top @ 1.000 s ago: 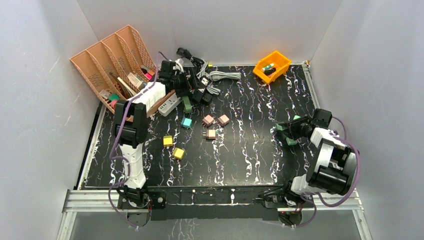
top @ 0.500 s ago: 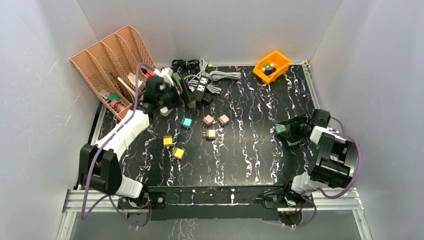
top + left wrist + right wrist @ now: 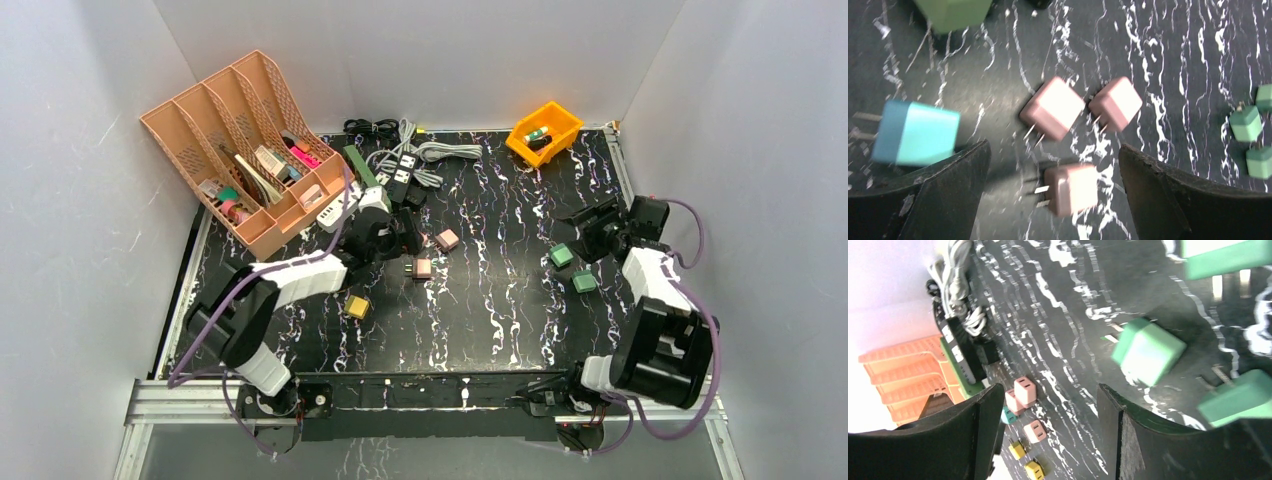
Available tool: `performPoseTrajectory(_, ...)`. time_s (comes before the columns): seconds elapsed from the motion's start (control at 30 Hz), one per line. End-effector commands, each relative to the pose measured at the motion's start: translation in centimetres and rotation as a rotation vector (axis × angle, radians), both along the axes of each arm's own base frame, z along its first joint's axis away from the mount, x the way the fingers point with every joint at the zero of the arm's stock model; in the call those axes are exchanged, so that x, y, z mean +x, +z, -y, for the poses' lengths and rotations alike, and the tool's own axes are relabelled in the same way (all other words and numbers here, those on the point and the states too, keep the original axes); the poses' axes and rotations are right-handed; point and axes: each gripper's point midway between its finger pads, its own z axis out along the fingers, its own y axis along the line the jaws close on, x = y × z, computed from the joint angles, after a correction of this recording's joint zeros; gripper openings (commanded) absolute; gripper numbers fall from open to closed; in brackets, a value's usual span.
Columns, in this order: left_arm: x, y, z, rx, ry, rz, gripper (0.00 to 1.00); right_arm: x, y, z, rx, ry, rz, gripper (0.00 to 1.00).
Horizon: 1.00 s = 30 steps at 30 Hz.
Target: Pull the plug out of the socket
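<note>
My L hand gapes wide & empty over three pink plugs on the black table. My R hand is open too, w/ a green plug lying loose just past its fingertips. The power strip sits far beyond it, by grey cables.

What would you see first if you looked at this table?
Little coloured cube plugs scattered over the black marbled table: pink plugs in the middle, green plugs on the right. Behind them sit a big peach file rack at the far left and a bright orange bin at the far right.
</note>
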Motion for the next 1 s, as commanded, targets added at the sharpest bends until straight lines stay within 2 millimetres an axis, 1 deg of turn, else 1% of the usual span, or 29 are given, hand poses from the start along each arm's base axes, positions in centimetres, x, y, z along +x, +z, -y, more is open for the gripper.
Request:
performPoseTrajectory(0.0,4.4,2.7,2.2,-0.024,0.083,0.204,0.98,0.8,5.8,-1.3,-0.069,0.042,0.144,0.78)
performPoseTrajectory(0.07,4.9,2.0,3.2,-0.036,0.064,0.233,0.98,0.9,7.5,-1.5,-0.090,0.046,0.187,0.80)
performPoseTrajectory(0.17,5.0,0.9,4.3,-0.085,0.032,0.281,0.98,0.8,9.6,-1.6,-0.104,0.053,0.230,0.82)
performPoseTrajectory(0.23,4.9,-0.3,4.6,-0.084,0.024,0.283,0.98,0.8,10.5,-1.7,-0.106,0.057,0.249,0.83)
performPoseTrajectory(0.3,4.9,-1.0,4.5,-0.071,0.030,0.298,0.98,0.9,11.0,-2.0,-0.099,0.072,0.270,0.83)
performPoseTrajectory(0.43,5.1,-1.9,4.3,-0.054,0.066,0.353,0.98,0.7,11.3,-2.4,-0.087,0.093,0.286,0.83)
performPoseTrajectory(0.57,4.9,-2.6,5.6,-0.097,0.041,0.406,0.98,0.5,11.2,-2.8,-0.075,0.109,0.293,0.83)
performPoseTrajectory(0.6,4.9,-2.2,6.2,-0.132,0.037,0.433,0.98,0.5,11.2,-2.8,-0.076,0.110,0.294,0.83)
performPoseTrajectory(0.73,3.6,-3.3,7.7,-0.188,0.015,0.435,0.98,0.4,11.4,-2.9,-0.071,0.118,0.300,0.83)
performPoseTrajectory(0.97,1.3,-4.7,10.3,-0.209,-0.009,0.416,0.98,0.2,11.5,-3.0,-0.092,0.136,0.315,0.84)
